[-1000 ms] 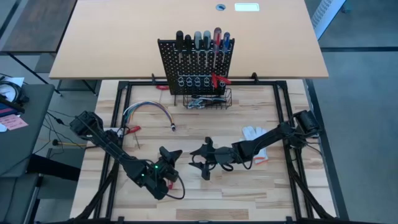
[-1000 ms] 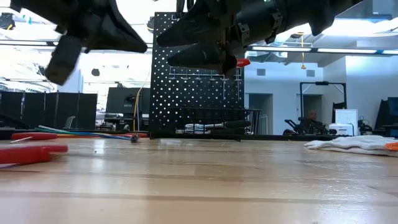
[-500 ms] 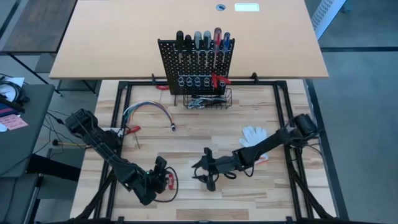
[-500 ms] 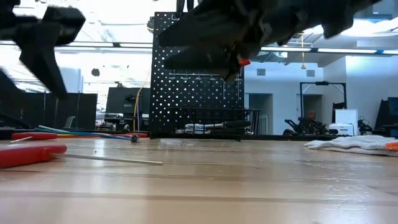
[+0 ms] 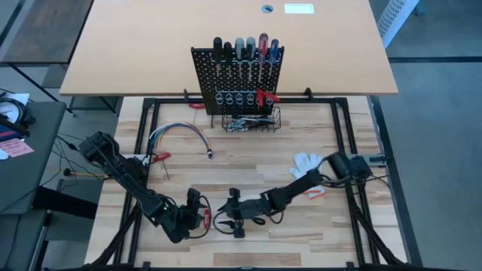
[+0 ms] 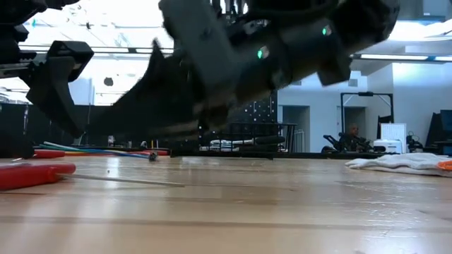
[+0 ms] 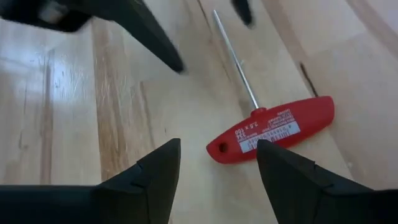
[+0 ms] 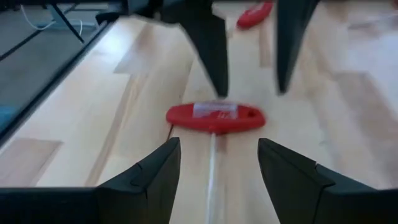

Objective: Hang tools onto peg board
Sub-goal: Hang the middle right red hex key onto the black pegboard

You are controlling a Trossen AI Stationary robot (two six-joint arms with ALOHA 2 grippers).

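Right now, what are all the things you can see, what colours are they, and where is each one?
T-handle drivers: three, red handles with thin metal shafts, one flat on the table's near edge between the grippers, the others by the cable bundle.
Peg board: one, black, upright at the table's far side.
Screwdrivers: a row, black, grey, red and blue handles, hung along the board's top.
Wire basket: one, black, at the board's base, silvery tools inside.
Cable bundle: one, multicoloured, left of the basket.
Glove: one, white, on the right.
Left gripper: open, by the driver's handle.
Right gripper: open, over the driver's shaft.
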